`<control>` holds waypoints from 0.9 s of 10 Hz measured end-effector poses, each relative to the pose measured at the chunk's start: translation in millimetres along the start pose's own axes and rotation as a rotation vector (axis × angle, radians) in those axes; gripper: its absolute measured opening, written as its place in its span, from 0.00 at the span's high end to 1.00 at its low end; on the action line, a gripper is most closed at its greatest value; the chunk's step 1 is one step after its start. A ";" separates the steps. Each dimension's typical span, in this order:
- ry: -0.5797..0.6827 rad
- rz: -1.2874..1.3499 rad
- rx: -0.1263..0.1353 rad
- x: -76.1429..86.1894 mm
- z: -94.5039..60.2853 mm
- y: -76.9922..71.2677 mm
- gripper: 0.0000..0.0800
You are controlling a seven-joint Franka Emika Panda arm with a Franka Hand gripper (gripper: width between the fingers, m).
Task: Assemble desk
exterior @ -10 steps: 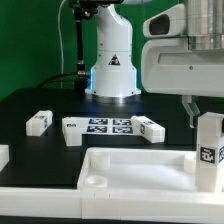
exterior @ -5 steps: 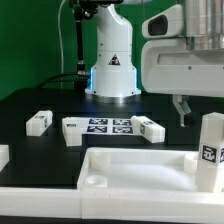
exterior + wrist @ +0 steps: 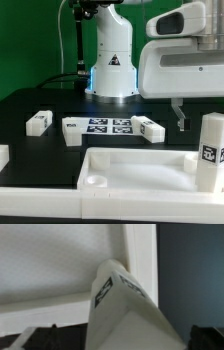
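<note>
The white tabletop panel [image 3: 140, 168] lies rim-up at the front of the table. One white square leg [image 3: 211, 150] with a tag stands upright at its corner on the exterior view's right. My gripper [image 3: 203, 114] is over that leg's top and open. One dark finger [image 3: 180, 116] hangs apart from the leg on the exterior view's left. In the wrist view the leg [image 3: 125, 308] runs up between the jaws of the gripper [image 3: 122, 339], with a gap to each dark finger [image 3: 40, 338]. The panel's rim [image 3: 140, 252] shows behind it.
Three loose white legs lie on the black table: one [image 3: 38, 121] at the left and two [image 3: 72, 130] [image 3: 150, 127] beside the marker board [image 3: 105, 126]. Another white piece [image 3: 3, 155] shows at the left edge. The arm's base [image 3: 112, 65] stands behind.
The visible finger has moved away from the upright leg toward the exterior view's left, so the jaws have opened. The leg stays standing in the panel's corner.
</note>
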State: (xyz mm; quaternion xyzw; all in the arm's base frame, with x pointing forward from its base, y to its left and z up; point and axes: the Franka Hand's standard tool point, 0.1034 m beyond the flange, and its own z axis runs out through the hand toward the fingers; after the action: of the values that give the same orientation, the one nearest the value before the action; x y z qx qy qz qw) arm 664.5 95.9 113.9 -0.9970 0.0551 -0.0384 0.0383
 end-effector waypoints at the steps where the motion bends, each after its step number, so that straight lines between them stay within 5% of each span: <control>1: 0.000 -0.112 -0.006 -0.2 0.1 -0.5 0.19; 9: -0.010 -0.718 -0.045 -0.9 3.1 2.4 0.19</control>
State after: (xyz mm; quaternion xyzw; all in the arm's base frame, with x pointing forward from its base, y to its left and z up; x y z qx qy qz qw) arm 663.6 93.8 110.5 -0.9536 -0.2981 -0.0431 0.0007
